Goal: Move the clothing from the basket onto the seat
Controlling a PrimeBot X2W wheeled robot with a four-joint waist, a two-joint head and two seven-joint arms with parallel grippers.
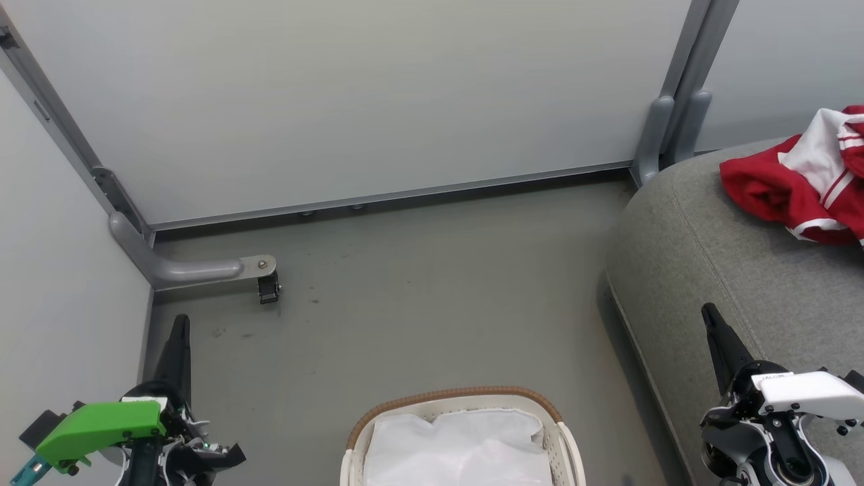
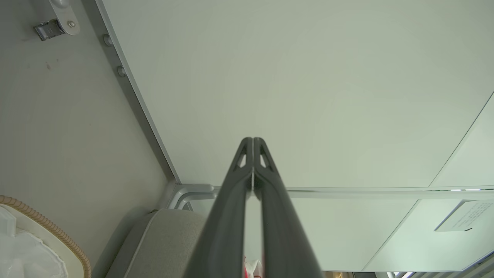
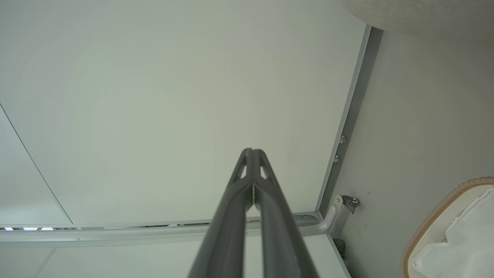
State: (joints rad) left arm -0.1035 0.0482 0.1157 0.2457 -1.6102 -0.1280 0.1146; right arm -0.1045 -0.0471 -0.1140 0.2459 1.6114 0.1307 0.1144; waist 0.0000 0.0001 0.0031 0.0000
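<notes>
Red clothing (image 1: 796, 185) with white panels and stripe trim lies crumpled on the grey seat (image 1: 715, 270) at the right. The white basket (image 1: 560, 445) with its brown rim stands on the floor at bottom centre, with a plain white sheet (image 1: 459, 449) lying in it. My left gripper (image 1: 181, 324) is shut and empty at the lower left, well left of the basket. My right gripper (image 1: 709, 314) is shut and empty at the lower right, over the seat's front edge. In the left wrist view the shut left gripper (image 2: 252, 141) points at a wall panel, as the right gripper (image 3: 251, 151) does in the right wrist view.
Pale partition panels (image 1: 351, 101) close the back and the left side. A grey metal foot with a caster (image 1: 268, 289) sticks out onto the floor at the left corner. A grey post (image 1: 665, 128) stands behind the seat. Bare grey floor (image 1: 418, 304) lies beyond the basket.
</notes>
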